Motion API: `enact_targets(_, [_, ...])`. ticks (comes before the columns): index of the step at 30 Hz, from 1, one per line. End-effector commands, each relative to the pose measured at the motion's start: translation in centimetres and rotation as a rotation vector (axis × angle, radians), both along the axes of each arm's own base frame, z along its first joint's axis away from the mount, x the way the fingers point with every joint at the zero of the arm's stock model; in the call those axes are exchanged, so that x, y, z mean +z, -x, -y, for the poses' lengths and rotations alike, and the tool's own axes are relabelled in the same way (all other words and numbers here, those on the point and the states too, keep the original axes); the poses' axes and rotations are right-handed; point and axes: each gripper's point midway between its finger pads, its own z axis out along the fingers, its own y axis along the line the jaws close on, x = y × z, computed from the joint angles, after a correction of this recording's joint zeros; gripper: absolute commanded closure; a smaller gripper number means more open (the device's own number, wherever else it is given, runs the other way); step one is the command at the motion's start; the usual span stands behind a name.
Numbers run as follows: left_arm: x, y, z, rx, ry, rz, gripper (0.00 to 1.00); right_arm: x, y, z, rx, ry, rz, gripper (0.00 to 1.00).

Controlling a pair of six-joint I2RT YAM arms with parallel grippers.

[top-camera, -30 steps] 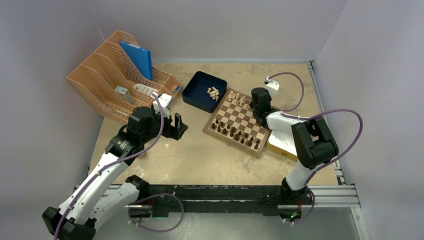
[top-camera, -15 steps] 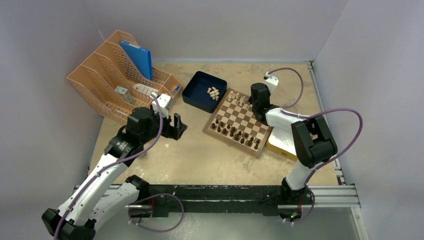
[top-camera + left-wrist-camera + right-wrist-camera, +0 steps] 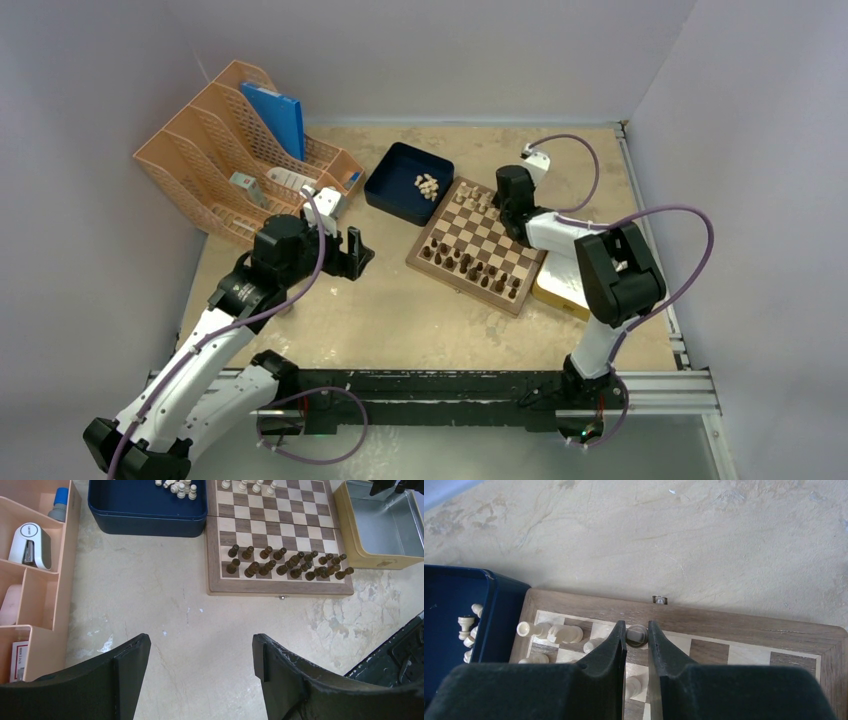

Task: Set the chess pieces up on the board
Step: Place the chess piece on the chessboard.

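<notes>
Right now one cream chess piece (image 3: pixel 636 634) is held above an edge row of the board (image 3: pixel 734 622), close to its brown rim. The right hand (image 3: pixel 636 626) pinches it between two fingers that are almost together. More cream pieces (image 3: pixel 559 632) lie nearby on that row. A small heap sits in the one blue tray (image 3: pixel 145 522), too tiny to count. At the other side the dark pieces (image 3: pixel 287 566) stand in two rows. The left hand (image 3: pixel 200 647) is spread wide over the desk (image 3: pixel 175 615), holding nothing.

Our right gripper (image 3: pixel 637 629), pinching a pale chess piece (image 3: pixel 636 636), has moved left along the board's (image 3: pixel 749 629) far edge, nearer the blue tray (image 3: pixel 398 180).
</notes>
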Motion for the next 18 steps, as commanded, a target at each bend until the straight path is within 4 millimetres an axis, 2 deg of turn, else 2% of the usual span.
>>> enact_targets(1, [0.4,-0.3,-0.1,0.001,0.001,0.028,0.26,3.1,-1.3,-0.9,0.004,-0.019,0.074,0.85])
enact_targets(13, [0.5,-0.2,-0.2,0.003,0.001,0.031,0.26,2.1,-0.9,-2.4,0.030,-0.001,0.034,0.85])
enact_targets(18, [0.5,-0.2,-0.1,-0.001,0.001,0.032,0.26,1.8,-0.8,-2.1,0.015,0.023,0.026,0.85])
